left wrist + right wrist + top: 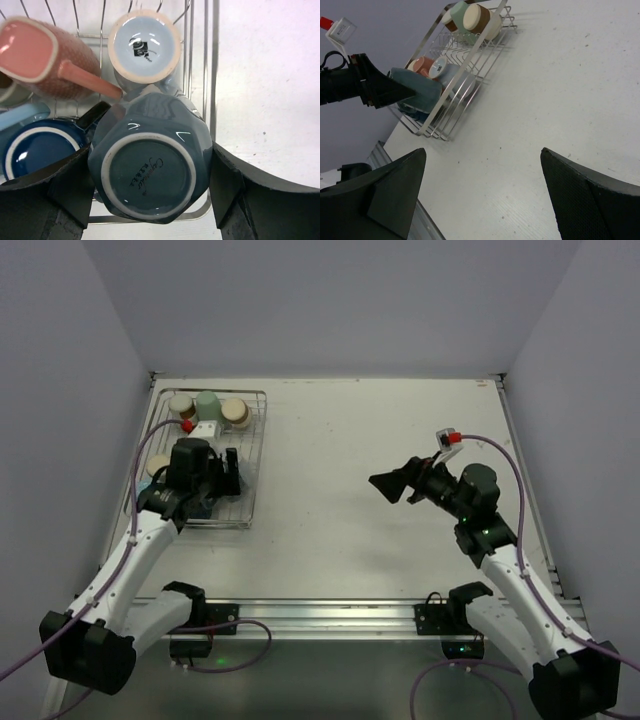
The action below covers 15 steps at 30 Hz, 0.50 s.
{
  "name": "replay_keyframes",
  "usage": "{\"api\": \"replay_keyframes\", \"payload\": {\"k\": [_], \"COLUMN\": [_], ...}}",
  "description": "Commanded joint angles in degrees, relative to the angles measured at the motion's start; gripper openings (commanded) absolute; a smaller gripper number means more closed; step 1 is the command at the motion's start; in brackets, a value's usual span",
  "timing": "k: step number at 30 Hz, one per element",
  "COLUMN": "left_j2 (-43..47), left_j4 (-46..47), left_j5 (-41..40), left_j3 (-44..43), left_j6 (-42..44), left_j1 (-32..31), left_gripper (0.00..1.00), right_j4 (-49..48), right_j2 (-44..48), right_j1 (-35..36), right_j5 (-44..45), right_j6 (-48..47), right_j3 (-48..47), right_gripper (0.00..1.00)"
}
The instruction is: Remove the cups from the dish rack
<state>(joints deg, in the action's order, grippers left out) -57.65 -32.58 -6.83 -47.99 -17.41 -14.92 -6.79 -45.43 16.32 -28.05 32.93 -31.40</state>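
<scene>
The dish rack stands at the table's far left, a silver wire basket. My left gripper is shut on a grey-blue faceted cup, which is upside down at the rack's near right corner; the black fingers press on both of its sides. Beside it in the rack are a navy cup, a salmon-pink mug with a handle and a light blue cup. A mint green cup and two beige cups stand at the rack's far end. My right gripper is open and holds nothing, hanging above the bare table right of centre.
The rack's rim runs close past the right finger. White table spreads between the rack and my right gripper. Grey walls close in the left, back and right. A metal rail runs along the near edge.
</scene>
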Motion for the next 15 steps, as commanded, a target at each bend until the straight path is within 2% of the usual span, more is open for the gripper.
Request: {"api": "replay_keyframes", "payload": {"k": [1, 4, 8, 13, 14, 15], "left_j2": [4.5, 7.8, 13.0, 16.1, 16.5, 16.9], "left_j4": [4.0, 3.6, 5.1, 14.9, 17.3, 25.2], "left_j5": [-0.5, -0.1, 4.2, 20.0, 22.7, 32.3], "left_j3": [-5.1, -5.6, -6.2, -3.1, -2.0, 1.5], "left_j6": [-1.0, -2.2, -4.3, -10.1, -11.5, -16.6], "left_j1": [-0.2, -0.2, -0.2, -0.2, -0.2, -0.2], "left_gripper": [0.19, 0.17, 0.15, 0.15, 0.15, 0.15], "right_j4": [-0.7, -3.7, -14.0, -21.7, -25.7, -31.5], "right_j2": [0.3, -0.4, -2.9, -7.3, -8.1, -11.0], "right_j1": [1.0, 2.0, 5.3, 12.5, 14.0, 15.7], "right_j5": [-0.5, -2.8, -5.9, -1.1, -0.6, -0.1], "right_j6": [0.7, 4.9, 13.4, 20.5, 21.7, 25.5], "right_j3": [-3.7, -3.2, -1.7, -2.4, -2.2, -2.1], "right_gripper": [0.99, 0.99, 0.97, 0.84, 0.81, 0.74]}}
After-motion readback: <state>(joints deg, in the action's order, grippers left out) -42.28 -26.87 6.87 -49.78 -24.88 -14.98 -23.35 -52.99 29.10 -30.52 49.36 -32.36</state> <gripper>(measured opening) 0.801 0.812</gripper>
